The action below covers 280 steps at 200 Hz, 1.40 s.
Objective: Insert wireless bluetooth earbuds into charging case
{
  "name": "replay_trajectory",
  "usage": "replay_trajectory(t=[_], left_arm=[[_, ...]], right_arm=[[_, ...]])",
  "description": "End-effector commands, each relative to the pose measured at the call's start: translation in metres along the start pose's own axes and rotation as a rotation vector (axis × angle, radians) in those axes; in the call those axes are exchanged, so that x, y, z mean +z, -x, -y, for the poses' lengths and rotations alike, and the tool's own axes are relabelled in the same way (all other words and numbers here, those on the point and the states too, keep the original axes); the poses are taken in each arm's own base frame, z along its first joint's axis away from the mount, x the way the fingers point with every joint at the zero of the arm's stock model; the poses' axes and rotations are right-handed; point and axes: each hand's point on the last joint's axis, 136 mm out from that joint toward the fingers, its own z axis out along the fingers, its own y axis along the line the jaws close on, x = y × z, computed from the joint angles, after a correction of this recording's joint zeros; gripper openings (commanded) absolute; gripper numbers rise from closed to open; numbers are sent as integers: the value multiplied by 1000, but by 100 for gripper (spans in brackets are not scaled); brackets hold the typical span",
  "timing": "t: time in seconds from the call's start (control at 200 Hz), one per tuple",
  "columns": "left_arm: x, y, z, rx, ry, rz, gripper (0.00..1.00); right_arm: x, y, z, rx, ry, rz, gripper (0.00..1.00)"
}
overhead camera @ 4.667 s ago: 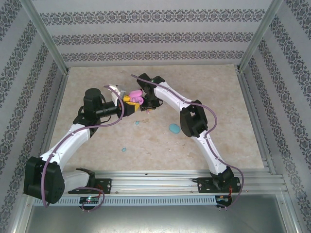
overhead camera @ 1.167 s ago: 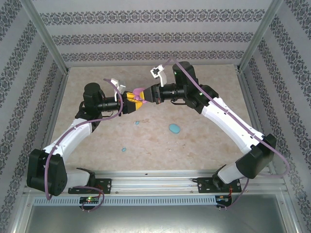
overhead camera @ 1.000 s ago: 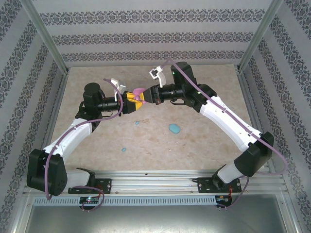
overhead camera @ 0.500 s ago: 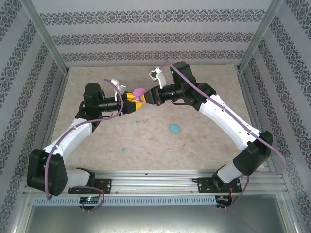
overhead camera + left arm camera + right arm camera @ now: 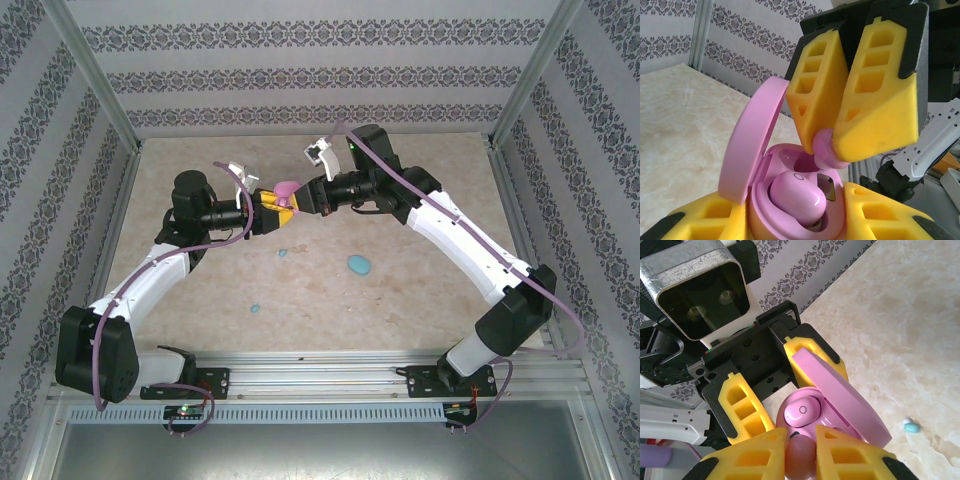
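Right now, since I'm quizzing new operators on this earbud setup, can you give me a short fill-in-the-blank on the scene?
The left gripper is shut on the pink case, whose lid stands ____.
The right gripper pinches the held earbud, whose colour is ____.
The case already holds ____ seated earbud.
The loose blue earbuds on the table number ____.
Missing words: open; pink; one; two.

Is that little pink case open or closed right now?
Open: the pink case has its lid raised, one pink earbud sits inside, and the right hand pinches a second earbud just above it.
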Motion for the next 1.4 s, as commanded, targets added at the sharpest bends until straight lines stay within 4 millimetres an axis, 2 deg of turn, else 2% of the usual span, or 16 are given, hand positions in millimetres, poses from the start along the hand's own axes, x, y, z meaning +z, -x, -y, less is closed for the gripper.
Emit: replay_trajectory(t=[0.0, 0.39, 0.619, 0.984, 1.119, 1.394], left_arm=[[-1, 13, 15, 57, -56, 20, 0], [-1, 12, 15, 55, -58, 19, 0], [-1, 12, 15, 57, -60, 19, 0], [-2, 14, 17, 64, -69, 25, 0], [-1, 15, 17, 66, -70, 26, 0], [0, 18, 16, 68, -77, 28, 0]], right_arm=[[6, -8, 16, 20, -38, -42, 17], [10, -10, 21, 29, -47, -54, 22], [10, -11, 21, 29, -48, -56, 21], [2, 10, 17, 104, 51, 41, 17], [4, 4, 18, 114, 55, 29, 17], [5, -15, 32, 112, -12, -8, 20]])
